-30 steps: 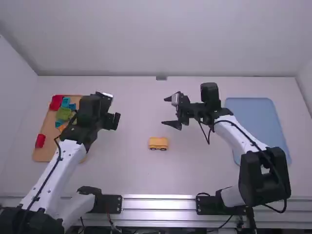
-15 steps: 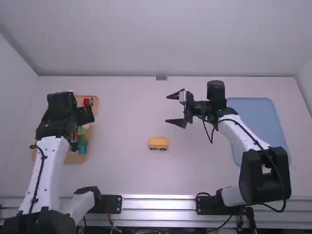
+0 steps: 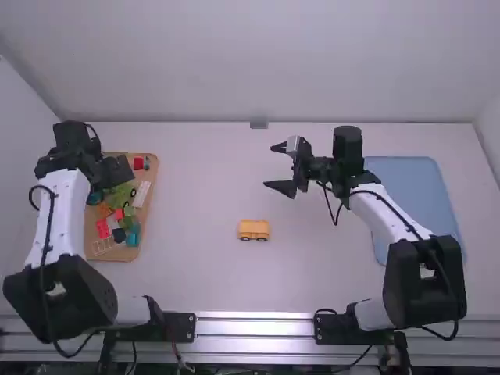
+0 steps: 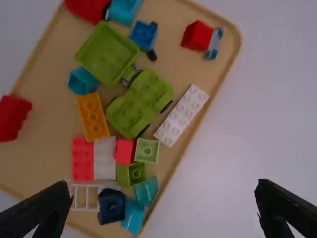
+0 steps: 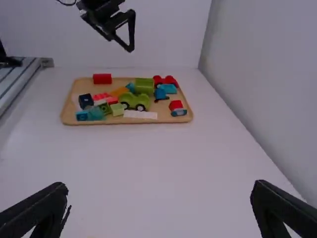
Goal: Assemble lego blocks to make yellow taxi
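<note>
My left gripper (image 3: 109, 172) is over the wooden tray of blocks in the high view; in its wrist view the left gripper (image 4: 163, 203) is open above the tray, empty. An orange-yellow block (image 4: 92, 116) with studs lies in the tray beside a green wheeled piece (image 4: 138, 105). On the table's middle stands a yellow car base (image 3: 254, 229) with dark wheels. Beyond it and to its right, my right gripper (image 3: 283, 166) hangs open; in its own wrist view the right gripper (image 5: 158, 203) has nothing between its fingers.
The wooden tray (image 3: 148, 234) at the left also holds a white brick (image 4: 182, 115), a red brick (image 4: 12, 118), a dark blue block (image 4: 111, 206) and several teal pieces. A blue tray (image 3: 414, 191) lies at the right, beside the right arm.
My left arm has swung left and drawn back over the wooden tray, uncovering more blocks. The right gripper has shifted only slightly. The yellow car base stays put.
</note>
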Motion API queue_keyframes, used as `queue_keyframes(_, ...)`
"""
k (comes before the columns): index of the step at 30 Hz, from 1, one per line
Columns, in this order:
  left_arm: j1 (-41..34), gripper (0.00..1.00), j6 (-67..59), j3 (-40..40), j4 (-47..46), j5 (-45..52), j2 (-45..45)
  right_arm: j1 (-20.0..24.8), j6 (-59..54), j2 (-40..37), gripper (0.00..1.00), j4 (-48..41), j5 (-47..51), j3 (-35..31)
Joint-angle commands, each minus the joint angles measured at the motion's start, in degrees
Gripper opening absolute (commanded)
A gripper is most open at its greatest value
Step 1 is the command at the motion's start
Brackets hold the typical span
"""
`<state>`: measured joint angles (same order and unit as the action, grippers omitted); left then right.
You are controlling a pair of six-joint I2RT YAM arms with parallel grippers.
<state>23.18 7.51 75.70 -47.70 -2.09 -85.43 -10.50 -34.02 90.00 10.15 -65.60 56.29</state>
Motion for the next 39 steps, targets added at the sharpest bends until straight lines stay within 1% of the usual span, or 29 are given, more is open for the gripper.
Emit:
queue_keyframes(1, 1.3, 0.99, 3.3, 2.9, -1.7, -3.5, -3.3, 0.0, 0.8, 0.7, 0.99, 0.2, 0.1, 1.5)
queue_keyframes(5, 2.9, 0.99, 3.0, 4.3, -1.1, -1.9, -5.4, 0.0, 2.4, 0.7, 0.99, 0.7, 1.4, 1.5)
queue_keyframes(11, 2.1, 0.99, 3.6, 5.8, -1.7, -1.5, -5.2, 0.0, 7.8, 0.7, 0.99, 2.8, 6.1, 1.5)
queue_keyframes(14, 2.4, 0.99, 3.7, 8.4, -5.9, 3.3, -4.8, 0.0, 8.1, 0.7, 0.99, 3.0, 6.1, 1.5)
queue_keyframes(16, 2.2, 0.99, 4.1, 9.9, -8.7, 4.2, -4.8, 0.0, 8.2, 0.7, 0.99, 2.9, 6.1, 1.5)
queue_keyframes(18, 2.6, 0.99, 7.9, 11.7, -11.5, 1.9, -4.8, 0.0, 8.3, 0.7, 0.99, 2.9, 6.1, 1.5)
queue_keyframes(21, 2.6, 0.99, 9.4, 14.1, -13.7, -1.7, -4.8, 0.0, 8.1, 0.7, 0.99, 2.9, 6.1, 1.5)
queue_keyframes(25, 2.6, 0.99, 11.0, 16.9, -16.9, -1.7, -4.8, 0.0, 8.1, 0.7, 0.99, 2.9, 6.1, 1.5)
queue_keyframes(28, 2.7, 0.99, 10.6, 17.4, -17.6, -2.4, -4.9, 0.0, 8.0, 0.7, 0.99, 2.9, 6.1, 1.5)
queue_keyframes(31, 3.7, 0.99, 12.0, 17.4, -18.6, -6.7, -4.9, 0.0, 6.8, 0.7, 0.99, 2.6, 6.1, 1.5)
queue_keyframes(32, 5.2, 0.99, 13.0, 17.4, -19.6, -9.0, -4.9, 0.0, 6.6, 0.7, 0.99, 2.5, 6.1, 1.5)
queue_keyframes(34, 8.2, 0.99, 11.8, 17.4, -20.6, -8.5, -4.9, 0.0, 6.8, 0.7, 0.99, 2.5, 6.1, 1.5)
queue_keyframes(38, 16.0, 0.99, 6.5, 17.4, -21.0, -2.2, -5.9, 0.0, 6.8, 0.7, 0.99, 2.6, 6.1, 1.5)
queue_keyframes(39, 16.9, 0.99, 5.8, 17.4, -20.9, -1.4, -6.1, 0.0, 6.8, 0.7, 0.99, 2.6, 6.1, 1.5)
